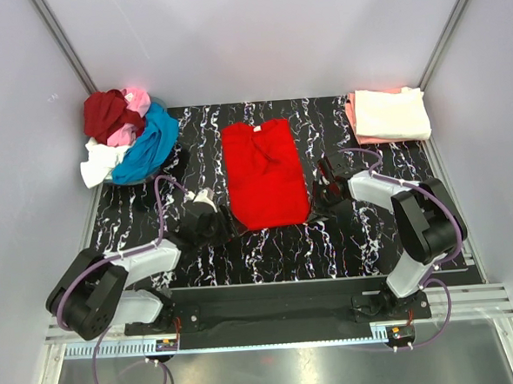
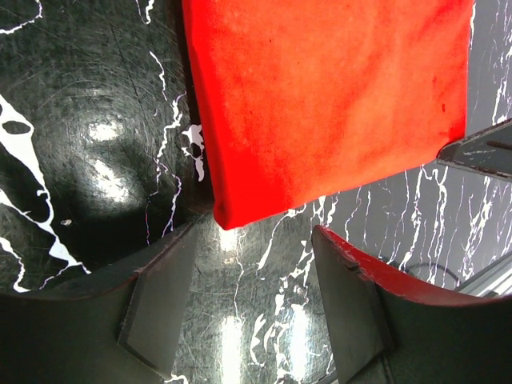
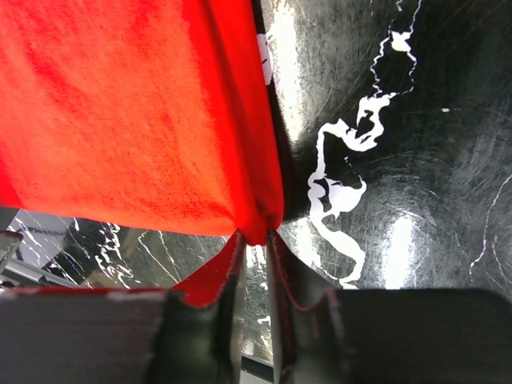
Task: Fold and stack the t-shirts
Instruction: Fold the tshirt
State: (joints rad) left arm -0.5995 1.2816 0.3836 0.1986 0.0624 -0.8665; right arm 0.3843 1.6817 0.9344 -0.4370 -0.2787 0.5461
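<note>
The bright red t-shirt [image 1: 264,174] lay flat in the middle of the black marbled desk [image 1: 347,247], folded into a long rectangle with its collar at the far end. The right jaws were at its near right corner. In the right wrist view they stood almost closed, and the corner of the cloth was pinched between their tips. The left jaws were just beside the near left corner, well open and holding nothing. That corner lay just in front of the gap between them, and I could not tell if it touched them.

At the far left corner I saw a loose heap: a dark red t-shirt [image 1: 105,112], a pink t-shirt [image 1: 136,102], a blue t-shirt [image 1: 149,146] and a white t-shirt [image 1: 102,160]. At the far right corner a cream t-shirt [image 1: 391,114] lay folded on top of a salmon t-shirt [image 1: 353,121].
</note>
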